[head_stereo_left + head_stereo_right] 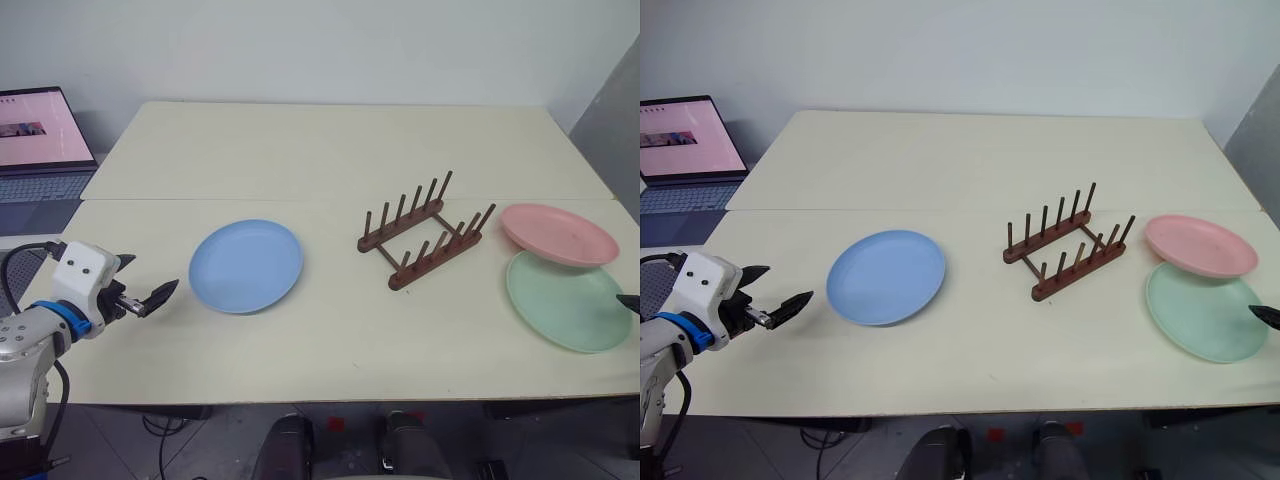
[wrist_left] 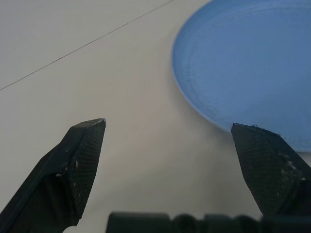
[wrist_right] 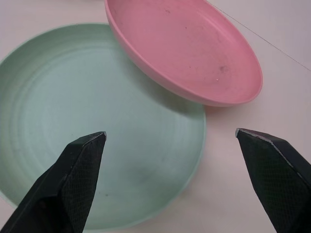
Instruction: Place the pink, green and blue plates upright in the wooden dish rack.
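Altogether we count three plates and one wooden dish rack (image 1: 425,230), which stands empty mid-counter with two rows of upright pegs. Lying flat to its left is the blue plate (image 1: 246,265); to its right the pink plate (image 1: 558,234) rests tilted on the far rim of the green plate (image 1: 567,300). Our left pincer (image 1: 143,290) hovers open, just beside the blue plate; our right pincer (image 3: 170,138) is open above the green plate, only its tip showing at the head view's edge. Beyond the pale counter (image 1: 330,150), seamed across, a laptop (image 1: 40,145) is cut off before a white wall.
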`<move>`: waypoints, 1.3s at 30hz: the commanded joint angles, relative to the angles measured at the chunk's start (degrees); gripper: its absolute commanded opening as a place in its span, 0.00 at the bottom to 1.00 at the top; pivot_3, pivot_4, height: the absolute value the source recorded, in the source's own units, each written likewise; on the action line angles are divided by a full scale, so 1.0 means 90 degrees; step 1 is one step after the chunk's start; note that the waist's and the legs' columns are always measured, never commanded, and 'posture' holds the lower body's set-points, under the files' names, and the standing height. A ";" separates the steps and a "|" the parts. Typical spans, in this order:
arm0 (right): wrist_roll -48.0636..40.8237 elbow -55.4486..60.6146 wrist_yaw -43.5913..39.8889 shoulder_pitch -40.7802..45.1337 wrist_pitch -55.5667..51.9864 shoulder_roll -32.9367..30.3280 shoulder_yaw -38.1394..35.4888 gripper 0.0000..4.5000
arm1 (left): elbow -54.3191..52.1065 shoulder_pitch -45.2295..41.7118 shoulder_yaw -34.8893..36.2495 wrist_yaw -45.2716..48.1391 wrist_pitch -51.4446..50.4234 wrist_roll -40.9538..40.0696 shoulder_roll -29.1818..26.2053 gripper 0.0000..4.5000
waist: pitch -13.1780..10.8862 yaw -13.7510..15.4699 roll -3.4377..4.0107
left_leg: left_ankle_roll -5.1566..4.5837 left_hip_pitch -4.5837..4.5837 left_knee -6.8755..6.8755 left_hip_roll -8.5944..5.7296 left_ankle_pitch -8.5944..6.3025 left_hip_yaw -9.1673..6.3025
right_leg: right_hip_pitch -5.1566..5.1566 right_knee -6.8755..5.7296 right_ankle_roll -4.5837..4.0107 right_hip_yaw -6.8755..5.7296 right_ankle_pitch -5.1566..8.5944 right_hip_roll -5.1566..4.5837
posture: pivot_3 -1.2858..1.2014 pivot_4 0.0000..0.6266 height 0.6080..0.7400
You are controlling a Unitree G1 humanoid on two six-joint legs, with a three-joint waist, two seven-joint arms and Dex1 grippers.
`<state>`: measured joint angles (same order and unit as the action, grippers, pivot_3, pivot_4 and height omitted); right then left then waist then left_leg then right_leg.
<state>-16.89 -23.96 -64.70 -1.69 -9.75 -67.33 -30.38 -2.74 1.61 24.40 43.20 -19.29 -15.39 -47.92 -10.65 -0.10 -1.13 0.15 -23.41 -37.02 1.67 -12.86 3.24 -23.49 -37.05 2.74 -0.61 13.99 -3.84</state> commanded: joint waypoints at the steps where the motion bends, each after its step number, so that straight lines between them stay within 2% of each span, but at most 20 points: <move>1: -0.0003 0.0095 0.0021 0.0065 0.0076 -0.0090 -0.0164 1.00 | -0.0134 -0.0006 0.0130 0.0023 0.0151 -0.0021 -0.0076 1.00 | 0.0000 0.0000 0.0000 | 0.0000 0.0000 0.0000 0.0000 0.0000 0.0000 | 0.0000 0.0000 0.0000 0.0000 0.0000 0.0000 | 0.52 0.24 0.89; 5: -0.0019 0.0090 0.0018 0.0101 0.0113 -0.0081 -0.0175 1.00 | -0.0050 -0.0018 0.0078 -0.0017 0.0172 0.0059 -0.0084 1.00 | 0.0000 0.0000 0.0000 | 0.0000 0.0000 0.0000 0.0000 0.0000 0.0001 | 0.0000 0.0000 0.0002 0.0000 -0.0001 0.0000 | 0.52 0.24 0.89; 9: -0.0040 0.0100 0.0025 0.0140 0.0107 -0.0077 -0.0175 1.00 | -0.0082 -0.0049 0.0281 0.0199 0.0280 -0.0324 0.0040 1.00 | 0.0000 0.0000 0.0000 | 0.0000 0.0000 0.0000 0.0000 0.0000 0.0001 | 0.0000 0.0000 0.0000 0.0001 0.0000 0.0000 | 0.52 0.24 0.89; 16: -0.0089 0.0107 -0.0008 0.0260 0.0068 -0.0063 -0.0154 1.00 | -0.0107 0.0086 0.0381 0.0237 0.0421 -0.0396 0.0023 1.00 | 0.0000 -0.0003 0.0000 | 0.0000 0.0001 0.0000 0.0001 0.0000 0.0002 | 0.0000 -0.0002 0.0002 0.0002 -0.0002 0.0001 | 0.52 0.24 0.89; 25: -0.0259 0.0178 -0.0121 0.0310 -0.0165 -0.0033 -0.0254 1.00 | -0.0136 0.0296 0.0521 0.0415 0.0184 -0.0598 -0.0051 1.00 | 0.0001 -0.0001 0.0000 | 0.0000 0.0001 -0.0001 0.0000 0.0000 0.0002 | 0.0000 -0.0002 0.0005 0.0001 -0.0004 0.0001 | 0.52 0.24 0.89; 34: -0.0624 0.1800 -0.0393 -0.0386 -0.0545 0.0177 -0.0662 1.00 | -0.1191 0.0331 -0.0063 0.0873 -0.0361 -0.0988 -0.0039 1.00 | 0.0003 0.0011 -0.0003 | 0.0000 0.0002 -0.0001 0.0001 0.0000 -0.0001 | 0.0004 -0.0002 0.0007 0.0000 -0.0004 0.0001 | 0.52 0.24 0.89; 39: -0.1137 0.3337 -0.0654 -0.0752 -0.1277 0.0231 -0.0688 1.00 | -0.2388 0.0048 -0.1107 0.0743 -0.1045 -0.1301 0.0234 1.00 | 0.0003 0.0015 -0.0003 | 0.0000 0.0003 -0.0005 0.0001 0.0000 -0.0003 | 0.0009 -0.0002 0.0009 0.0003 -0.0006 0.0001 | 0.52 0.24 0.89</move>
<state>-24.97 1.85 -69.79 -8.32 -19.54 -64.90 -34.70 -20.26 2.98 16.40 50.50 -27.26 -25.57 -46.22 -10.63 0.03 -1.16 0.15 -23.38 -37.08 1.68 -12.86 3.21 -23.39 -37.07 2.83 -0.59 13.94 -3.83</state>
